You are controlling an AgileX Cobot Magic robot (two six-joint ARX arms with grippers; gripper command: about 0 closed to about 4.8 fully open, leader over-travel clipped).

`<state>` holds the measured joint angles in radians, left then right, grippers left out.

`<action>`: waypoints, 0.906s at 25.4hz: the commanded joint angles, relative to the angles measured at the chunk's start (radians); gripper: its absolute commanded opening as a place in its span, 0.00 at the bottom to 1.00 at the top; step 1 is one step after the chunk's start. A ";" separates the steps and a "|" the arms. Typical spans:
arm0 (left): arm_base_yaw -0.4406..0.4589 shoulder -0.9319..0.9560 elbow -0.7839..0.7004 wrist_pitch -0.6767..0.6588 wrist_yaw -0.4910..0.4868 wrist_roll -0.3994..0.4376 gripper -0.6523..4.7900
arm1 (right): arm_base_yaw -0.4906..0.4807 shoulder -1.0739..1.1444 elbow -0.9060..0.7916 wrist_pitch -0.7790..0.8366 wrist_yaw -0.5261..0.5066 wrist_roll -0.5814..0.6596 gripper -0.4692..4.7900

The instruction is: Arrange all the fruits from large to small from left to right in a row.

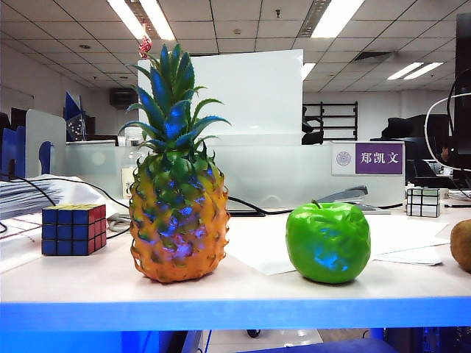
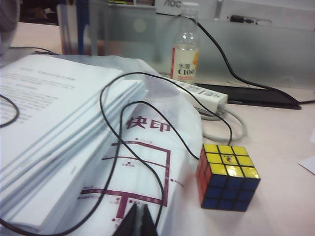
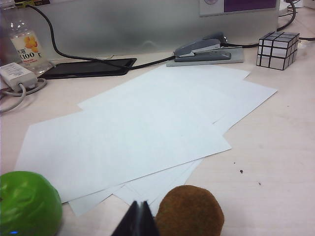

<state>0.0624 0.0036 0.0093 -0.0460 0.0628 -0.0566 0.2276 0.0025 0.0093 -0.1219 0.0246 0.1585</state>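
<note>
Three fruits stand in a row near the table's front edge. A tall orange-yellow pineapple (image 1: 178, 213) is on the left, a glossy green apple (image 1: 327, 243) in the middle, and a brown kiwi (image 1: 462, 245) at the right edge, partly cut off. Neither gripper appears in the exterior view. My right gripper (image 3: 139, 210) is shut and empty, held above the table in front of the apple (image 3: 27, 204) and the kiwi (image 3: 189, 212). My left gripper (image 2: 139, 212) is shut and empty, in front of a plastic-wrapped paper stack (image 2: 54, 132).
A dark puzzle cube (image 1: 73, 229) sits left of the pineapple, beside the paper stack and black cables (image 2: 110, 147). Loose white sheets (image 3: 147, 132) lie behind the apple and kiwi. Further back are a stapler (image 3: 204, 49), a silver cube (image 3: 277, 49), a bottle (image 2: 185, 56) and a power strip (image 2: 204, 93).
</note>
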 commanded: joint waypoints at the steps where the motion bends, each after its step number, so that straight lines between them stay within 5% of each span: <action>1: 0.008 -0.002 0.000 0.013 -0.003 0.004 0.11 | -0.001 -0.002 -0.007 0.014 -0.001 -0.002 0.08; 23: -0.040 -0.002 0.000 0.010 -0.022 -0.003 0.11 | -0.001 -0.002 -0.007 0.014 -0.001 -0.002 0.08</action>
<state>0.0227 0.0036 0.0090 -0.0452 0.0437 -0.0601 0.2276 0.0025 0.0093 -0.1219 0.0246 0.1585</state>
